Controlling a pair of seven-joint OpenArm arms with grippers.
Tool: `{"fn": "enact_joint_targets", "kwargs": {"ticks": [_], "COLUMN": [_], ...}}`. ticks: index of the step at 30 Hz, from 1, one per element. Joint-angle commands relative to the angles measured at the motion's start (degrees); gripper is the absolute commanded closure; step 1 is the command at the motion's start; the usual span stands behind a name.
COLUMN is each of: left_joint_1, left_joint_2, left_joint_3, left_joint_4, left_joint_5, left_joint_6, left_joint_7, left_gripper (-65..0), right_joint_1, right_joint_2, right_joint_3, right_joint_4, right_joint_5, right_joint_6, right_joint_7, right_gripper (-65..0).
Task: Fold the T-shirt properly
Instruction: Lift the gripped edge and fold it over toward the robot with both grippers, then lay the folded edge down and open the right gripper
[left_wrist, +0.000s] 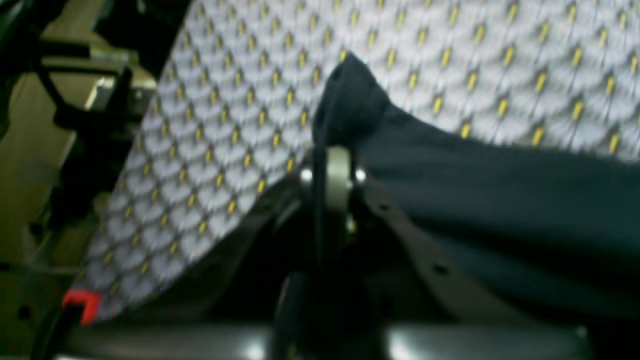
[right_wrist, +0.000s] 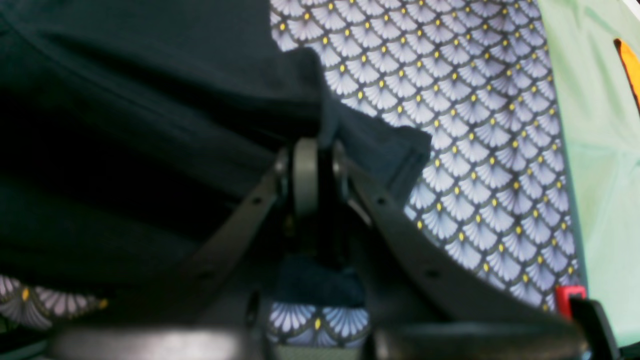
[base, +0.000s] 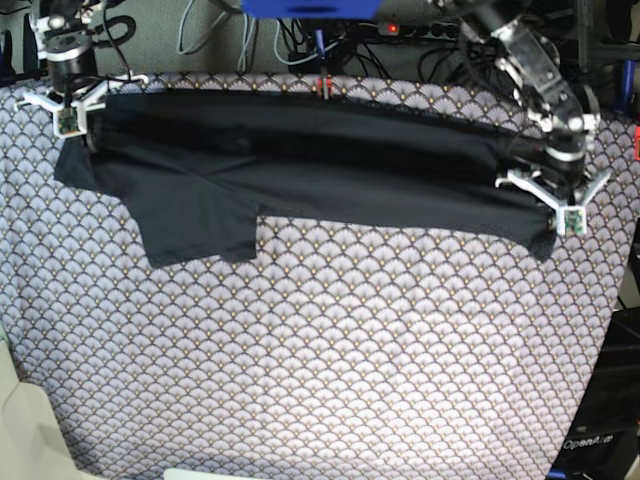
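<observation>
The black T-shirt (base: 300, 165) is stretched into a long band across the far part of the table, and one sleeve (base: 195, 228) lies flat toward the front. My right gripper (base: 68, 105) is shut on the shirt's end at the far left. The right wrist view shows its fingers pinching a cloth edge (right_wrist: 320, 125). My left gripper (base: 548, 200) is shut on the other end at the right. The left wrist view shows a bunched tip of cloth (left_wrist: 350, 100) sticking out above its closed fingers (left_wrist: 337, 170).
The grey fan-patterned tablecloth (base: 320, 350) covers the whole table. Cables and a power strip (base: 420, 30) run behind the far edge, with a red clip (base: 322, 85) at its middle. A mint-green surface (right_wrist: 600, 150) lies beyond the table's side.
</observation>
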Motion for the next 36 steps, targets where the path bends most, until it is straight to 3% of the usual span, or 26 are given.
{"fn": "enact_joint_targets", "kwargs": {"ticks": [1,12,21,36], "left_joint_1": [-0.43,4.41,4.76,4.94], "left_joint_2": [-0.36,-1.68,-2.47,-3.70], "left_joint_3": [0.03,-0.06,-1.64,-3.13], "left_joint_4": [1.96,3.28,2.58,0.29], "left_joint_5": [-0.73,-6.80,-7.86,-7.86], "left_joint_6": [0.56,0.56,0.56,0.56], "left_joint_7": [-1.68,-1.68,-1.68,-1.68], "left_gripper": [0.0,0.0,0.0,0.0], "right_joint_1": [-0.58,-5.60,-8.50,-9.11], "right_joint_2": [0.19,-0.43,-1.21,-1.13], "right_joint_3": [0.32,0.15,0.15,2.43], "right_joint_4": [0.83,0.83,-2.07,-4.18], "right_joint_5": [0.64,0.64,0.64,0.64], "right_joint_6": [-0.66,-0.66,-0.66,-0.66], "right_joint_7": [1.67,1.76,8.61,9.23], "right_gripper": [0.0,0.0,0.0,0.0]}}
